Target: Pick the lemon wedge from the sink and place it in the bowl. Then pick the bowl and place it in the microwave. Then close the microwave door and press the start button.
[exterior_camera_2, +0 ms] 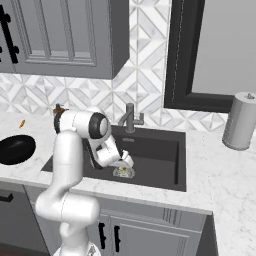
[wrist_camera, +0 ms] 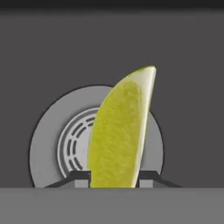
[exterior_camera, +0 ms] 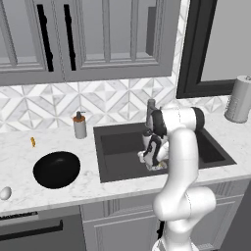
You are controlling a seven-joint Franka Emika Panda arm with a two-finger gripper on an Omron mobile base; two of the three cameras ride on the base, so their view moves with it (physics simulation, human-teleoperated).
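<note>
One lemon wedge, pincer gripping, no lettering

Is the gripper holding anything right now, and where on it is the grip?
The gripper has its fingertips against both sides of the lemon wedge at its lower, wider end, over the sink drain; the pointed tip sticks out beyond them.

Yellow lemon wedge, tip up, over round metal drain in dark sink; glossy black bowl empty on marble surface.
</note>
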